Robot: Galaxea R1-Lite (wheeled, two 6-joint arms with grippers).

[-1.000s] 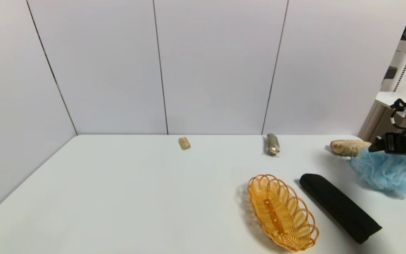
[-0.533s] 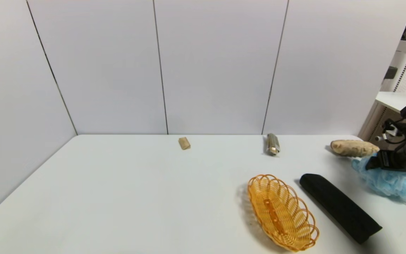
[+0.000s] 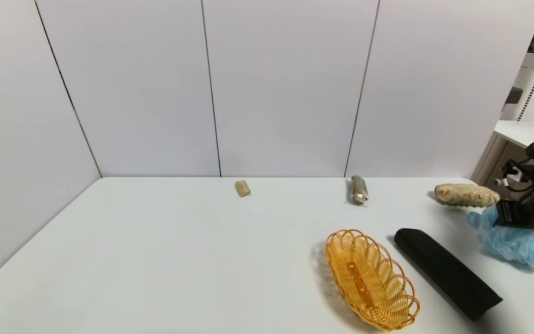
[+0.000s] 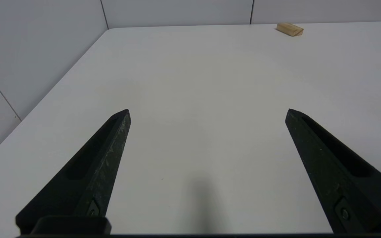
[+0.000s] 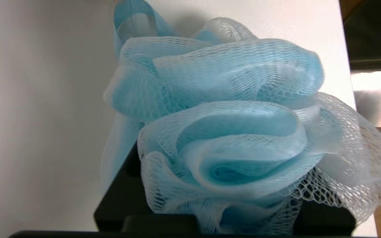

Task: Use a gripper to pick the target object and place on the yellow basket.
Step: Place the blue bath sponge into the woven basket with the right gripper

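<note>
I am pressing the right gripper (image 3: 503,218) down into the light blue bath pouf (image 3: 517,241), which is lying on the white surface (image 3: 202,255) at about 3 o'clock near the right edge; its fingers are buried in the mesh (image 5: 230,132), so I cannot tell their state. The yellow basket (image 3: 371,279) is sitting at 5 o'clock, with a black folded cloth (image 3: 448,272) between it and the pouf. The left gripper (image 4: 207,112) is hovering with fingers (image 4: 111,138) spread wide.
</note>
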